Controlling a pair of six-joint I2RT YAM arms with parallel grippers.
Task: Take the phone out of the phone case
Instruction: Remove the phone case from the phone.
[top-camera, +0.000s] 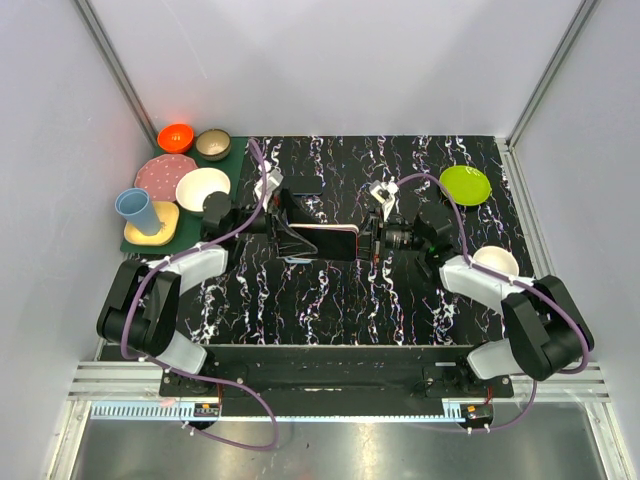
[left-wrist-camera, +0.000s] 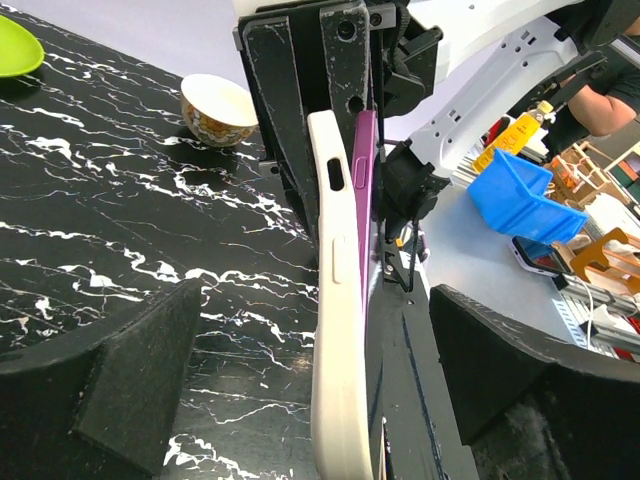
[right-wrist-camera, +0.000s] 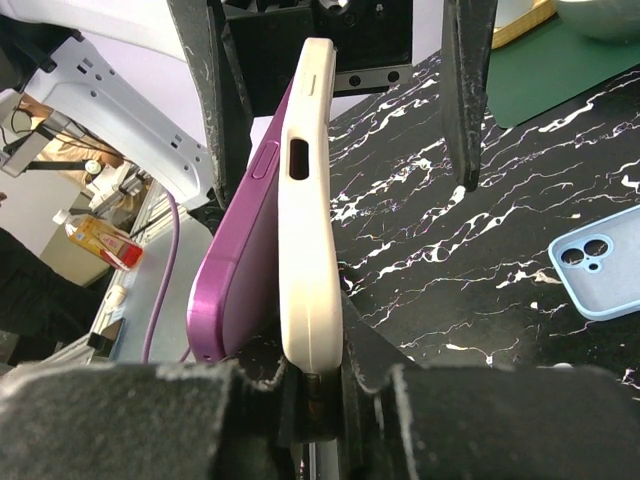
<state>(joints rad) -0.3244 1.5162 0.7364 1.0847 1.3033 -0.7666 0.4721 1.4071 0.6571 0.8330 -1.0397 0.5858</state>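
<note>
The right gripper (right-wrist-camera: 315, 385) clamped the phone case (right-wrist-camera: 310, 200) at three o'clock; the left gripper (left-wrist-camera: 315, 330), jaws apart at nine, needed to pinch only the half-freed purple phone (right-wrist-camera: 240, 270), then peel away steadily.

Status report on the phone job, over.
Right fingers shut on cream phone case. Left fingers open, straddling it. Purple phone partly peeled out. Nothing blocking.

No legible text, label, brand or number on anything.
</note>
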